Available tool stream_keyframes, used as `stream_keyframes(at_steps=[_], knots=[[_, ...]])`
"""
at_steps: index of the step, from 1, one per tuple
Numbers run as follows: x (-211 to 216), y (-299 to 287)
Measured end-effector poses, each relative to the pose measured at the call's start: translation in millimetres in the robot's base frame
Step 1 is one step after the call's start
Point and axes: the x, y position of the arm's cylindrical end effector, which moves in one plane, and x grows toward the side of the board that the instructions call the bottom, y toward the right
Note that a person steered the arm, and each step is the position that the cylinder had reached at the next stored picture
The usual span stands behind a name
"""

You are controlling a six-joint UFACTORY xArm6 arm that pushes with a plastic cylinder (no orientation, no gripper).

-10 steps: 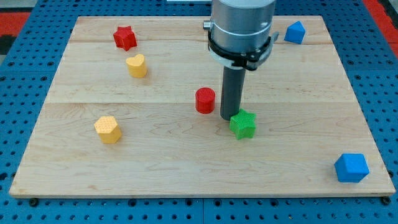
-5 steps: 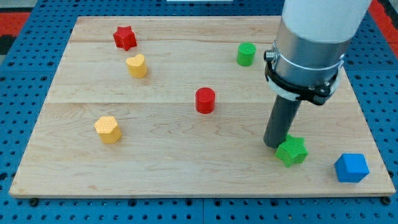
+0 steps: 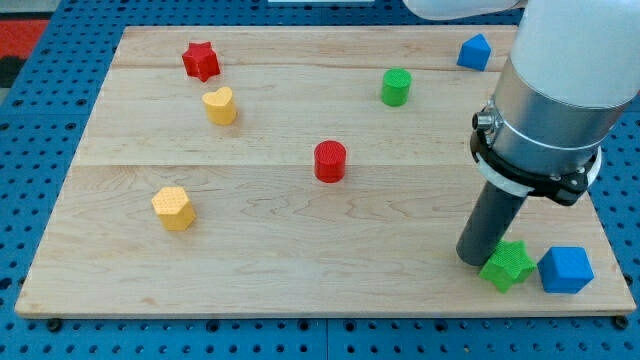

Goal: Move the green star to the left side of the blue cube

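Observation:
The green star [image 3: 508,265] lies near the board's bottom right corner, touching or almost touching the left side of the blue cube [image 3: 566,269]. My tip [image 3: 476,259] rests on the board against the star's upper left side. The rod rises from there up into the grey arm body, which hides part of the board's right side.
A red cylinder [image 3: 330,161] stands mid-board. A green cylinder [image 3: 396,87] and a small blue block [image 3: 474,51] are toward the view's top right. A red star [image 3: 200,60], a yellow heart [image 3: 220,104] and a yellow hexagonal block [image 3: 174,208] lie at the left. The board's bottom edge [image 3: 320,312] is close below the star.
My tip has pushed the green star from mid-board toward the view's bottom right, up to the blue cube's left side. The other blocks have not moved.

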Motion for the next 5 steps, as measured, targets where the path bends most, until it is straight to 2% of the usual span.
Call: stream_keyframes(at_steps=[5], knots=[[0,28]])
